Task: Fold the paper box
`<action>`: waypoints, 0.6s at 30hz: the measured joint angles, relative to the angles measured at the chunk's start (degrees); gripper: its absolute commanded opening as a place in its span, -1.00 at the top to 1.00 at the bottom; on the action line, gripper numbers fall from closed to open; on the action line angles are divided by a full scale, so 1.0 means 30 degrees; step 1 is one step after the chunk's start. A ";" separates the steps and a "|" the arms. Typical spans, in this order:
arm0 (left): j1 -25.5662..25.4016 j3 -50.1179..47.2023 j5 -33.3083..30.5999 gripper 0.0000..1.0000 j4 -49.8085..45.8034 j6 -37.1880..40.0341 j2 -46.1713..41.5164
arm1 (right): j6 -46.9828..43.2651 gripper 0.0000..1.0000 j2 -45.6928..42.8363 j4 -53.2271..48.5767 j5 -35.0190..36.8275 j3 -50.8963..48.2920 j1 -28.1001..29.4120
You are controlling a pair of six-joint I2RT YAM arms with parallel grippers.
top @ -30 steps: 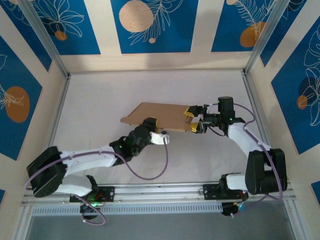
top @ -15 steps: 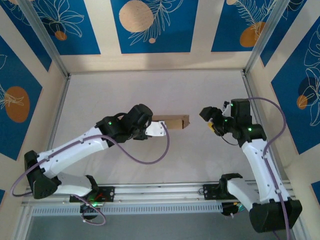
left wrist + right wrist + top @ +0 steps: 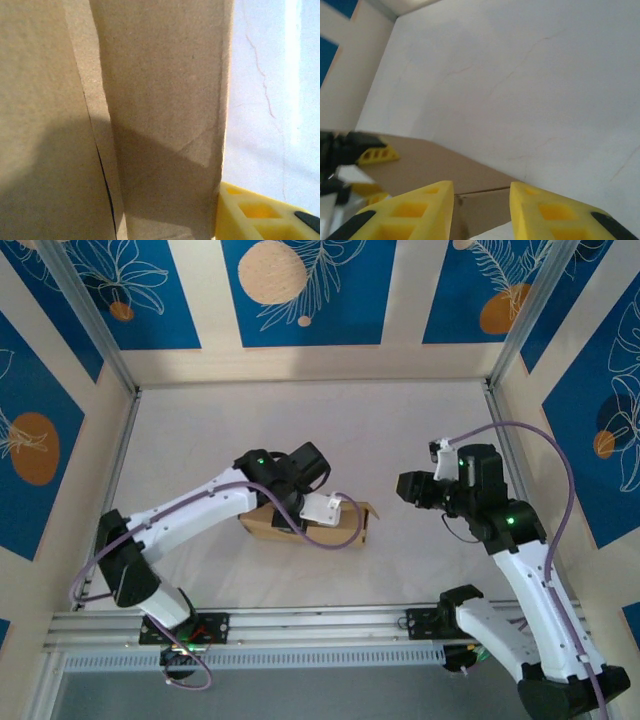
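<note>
The paper box [image 3: 355,528] lies on the white tabletop [image 3: 200,440] just below the middle of the overhead view, a low brown shape with its long side running left to right. The left arm reaches in from the lower left and bends down over it, so the left gripper [image 3: 318,510] sits on top of the box's middle and hides part of it. In the left wrist view the cardboard [image 3: 160,100] stands very near the lens, an upright panel with a dark slit to its left, and one yellow finger [image 3: 250,212] shows at the lower right, touching the panel's edge. The other finger is hidden, so I cannot tell whether this gripper is pinching the cardboard or merely resting against it. The right gripper [image 3: 405,487] hangs to the right of the box, pointing left toward it and apart from it. In the right wrist view its two yellow fingers [image 3: 415,210] are spread with nothing between them — the box [image 3: 420,165] shows beyond the gap, with the left gripper's yellow fingertips [image 3: 375,155] at the far left.
</note>
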 measured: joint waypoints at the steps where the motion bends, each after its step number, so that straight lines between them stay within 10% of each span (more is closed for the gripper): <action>1: 0.0000 0.0175 0.0138 0.05 -0.0051 -0.0007 0.0248 | -0.0729 0.28 0.0168 -0.0226 -0.0160 0.0335 0.0284; 18: 0.0036 0.1559 0.0794 0.05 -0.0685 0.0000 0.1960 | -1.2080 0.23 0.2135 -0.4634 0.2521 0.1173 0.5676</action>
